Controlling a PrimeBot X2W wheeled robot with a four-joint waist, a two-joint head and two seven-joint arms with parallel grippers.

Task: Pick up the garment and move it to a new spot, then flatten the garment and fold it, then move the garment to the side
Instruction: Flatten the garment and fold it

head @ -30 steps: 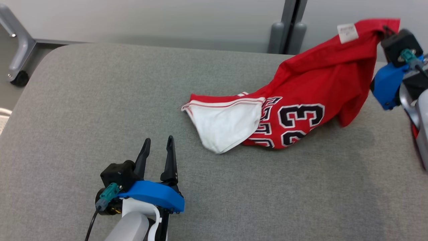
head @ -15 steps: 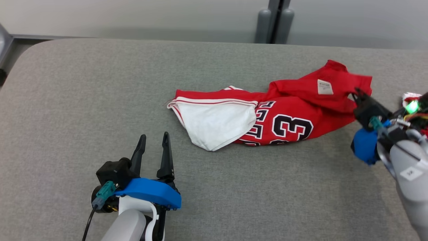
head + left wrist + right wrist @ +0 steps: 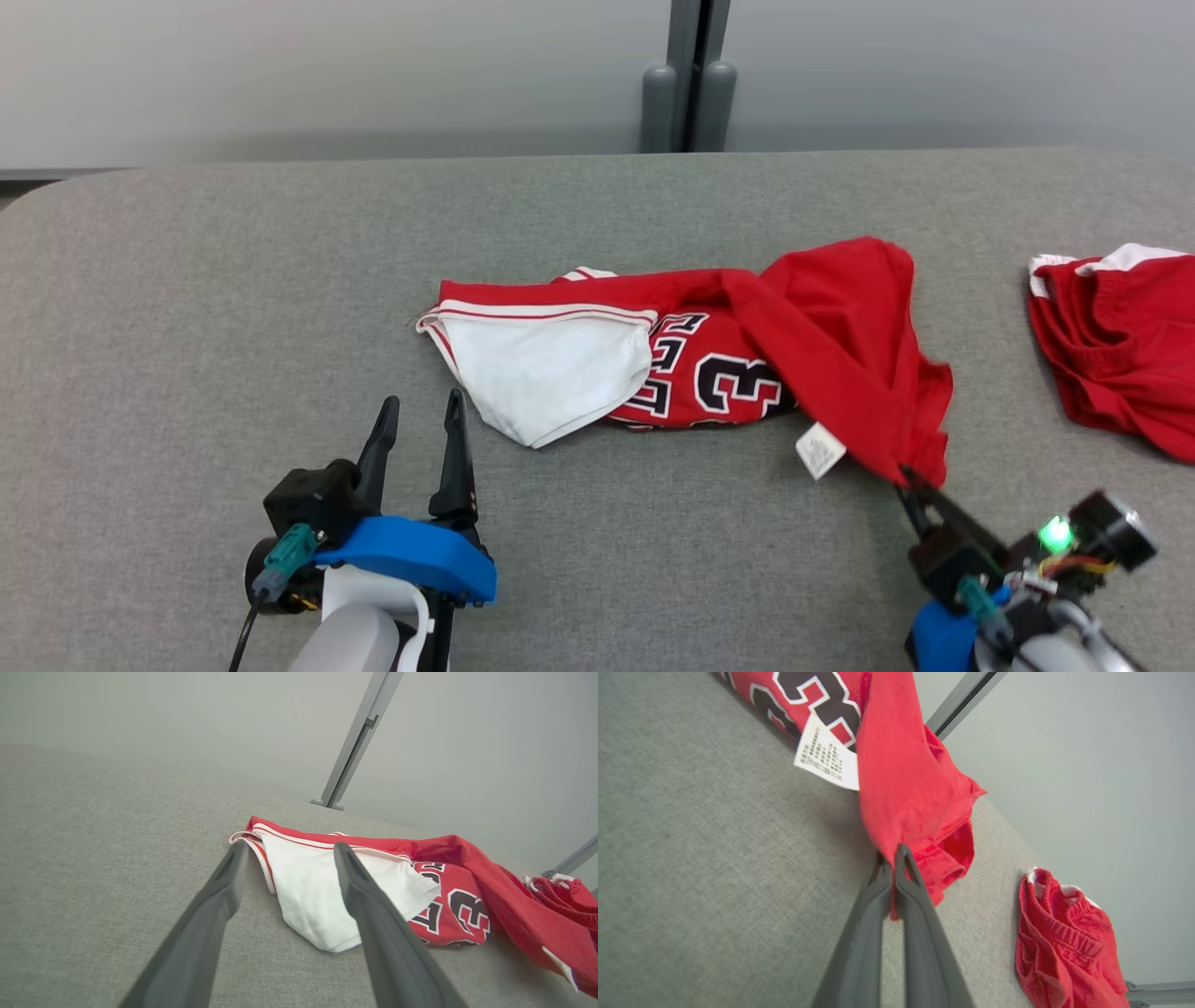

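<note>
On the grey fabric-covered tabletop (image 3: 187, 327), near the middle, a crumpled red basketball jersey (image 3: 709, 373) with black-and-white numerals, stretched out left to right. At its left end, white inside fabric turned up, edged with red-and-white striped trim. At its right end, a red fold drawn taut toward the near edge. Pinching the tip of that fold, long dark fingers pressed together, the right end effector (image 3: 907, 478), low at the right of the head view. In the right wrist view, red cloth clamped between the closed tips of that end effector (image 3: 893, 855). Dangling beside the fold, a small white printed care label (image 3: 820, 451). Low at the left, the left end effector (image 3: 423, 399), fingers spread and holding nothing, tips just beside the white end; contact not clear. Well to the right, apart from the jersey, a bunched red garment with white trim (image 3: 1111, 355). Behind the tabletop, a grey upright post (image 3: 689, 84) against a pale wall.
</note>
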